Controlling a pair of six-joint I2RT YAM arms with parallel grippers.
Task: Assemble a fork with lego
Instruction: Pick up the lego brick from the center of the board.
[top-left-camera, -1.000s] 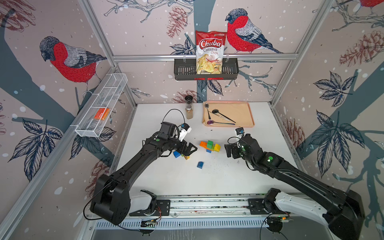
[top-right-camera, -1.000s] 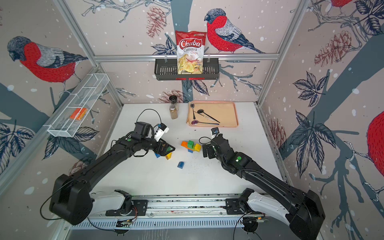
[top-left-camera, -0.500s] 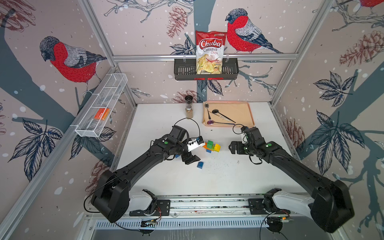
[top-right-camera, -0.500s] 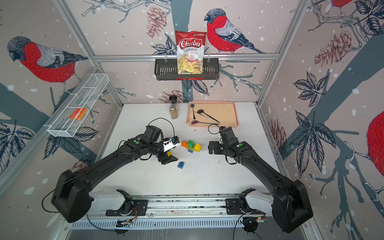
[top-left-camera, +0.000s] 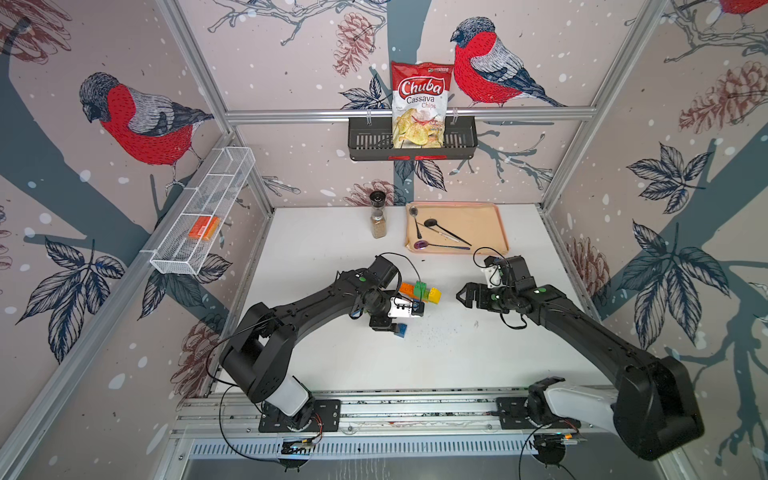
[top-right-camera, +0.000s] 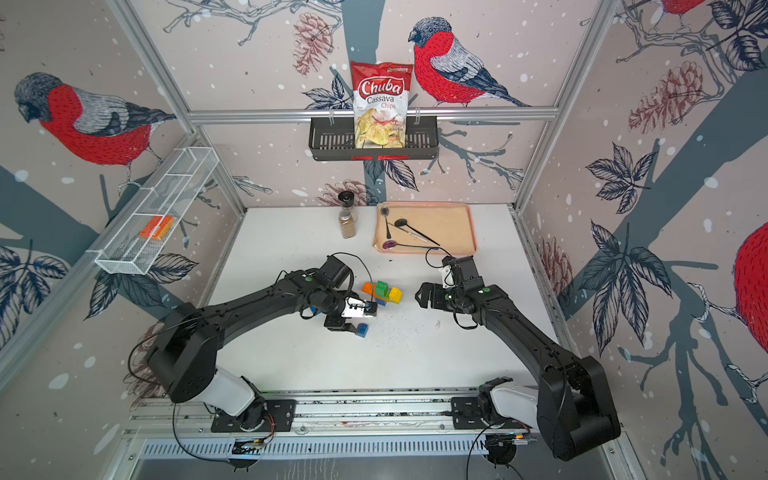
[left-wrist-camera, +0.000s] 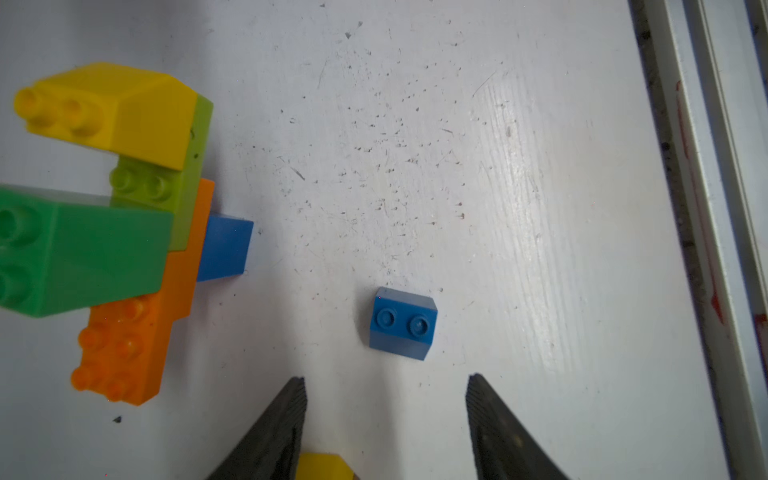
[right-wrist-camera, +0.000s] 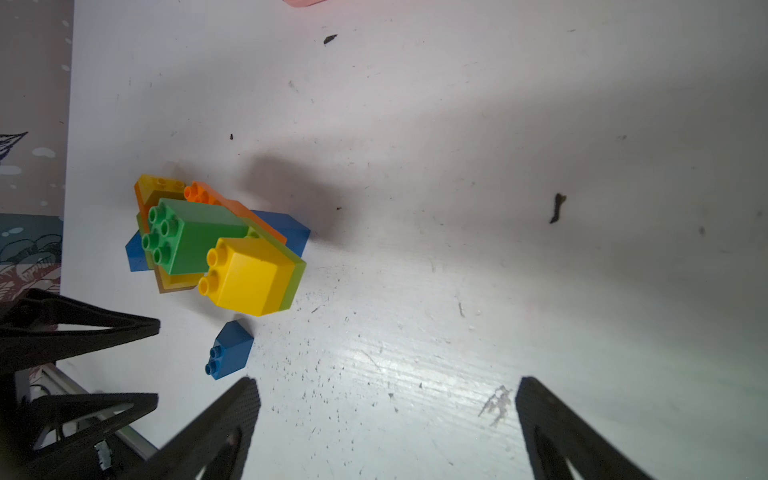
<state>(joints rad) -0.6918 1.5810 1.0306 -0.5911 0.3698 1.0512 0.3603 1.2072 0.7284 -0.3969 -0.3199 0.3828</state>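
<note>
Lego cluster (top-left-camera: 420, 291): grn + ylw atop lime/orange, blue brick (top-left-camera: 401, 331) loose nearby

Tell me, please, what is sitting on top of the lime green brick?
A green brick and a yellow brick sit on the lime green brick, with bare studs showing between them. The rest of its top is hidden under them.

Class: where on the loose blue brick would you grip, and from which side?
Probably from above, pinching the loose blue brick across the two plain walls flanking its studded face: it lies apart from the stack, so both walls are free.
</note>
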